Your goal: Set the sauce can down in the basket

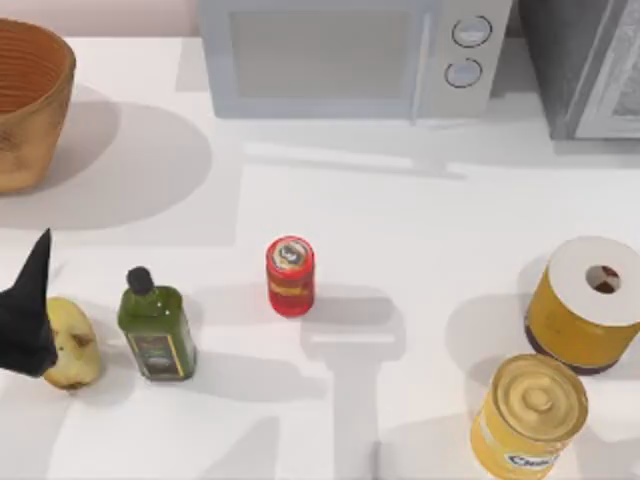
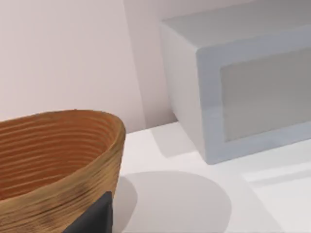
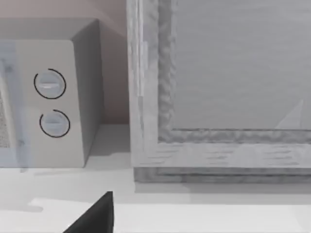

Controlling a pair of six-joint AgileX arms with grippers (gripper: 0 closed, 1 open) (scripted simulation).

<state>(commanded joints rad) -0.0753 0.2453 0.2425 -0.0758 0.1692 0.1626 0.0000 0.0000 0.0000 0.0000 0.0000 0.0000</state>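
The sauce can (image 1: 290,276), small and red with a silvery top and a yellow band, stands upright near the middle of the table with nothing touching it. The tan woven basket (image 1: 40,130) sits at the far left corner, and its ribbed wall (image 2: 58,194) rises close by in the left wrist view. My left gripper (image 1: 30,315) is a dark shape at the table's left edge, well left of the can and nearer the front than the basket. A dark part of my right gripper (image 3: 95,218) shows in the right wrist view, facing the back of the table.
A green oil bottle (image 1: 155,325) and a yellowish pear-like fruit (image 1: 68,345) lie between my left gripper and the can. A microwave (image 1: 345,55) and a grey cabinet (image 1: 590,65) line the back. A big yellow can and a yellow-sided roll with a white top stand front right.
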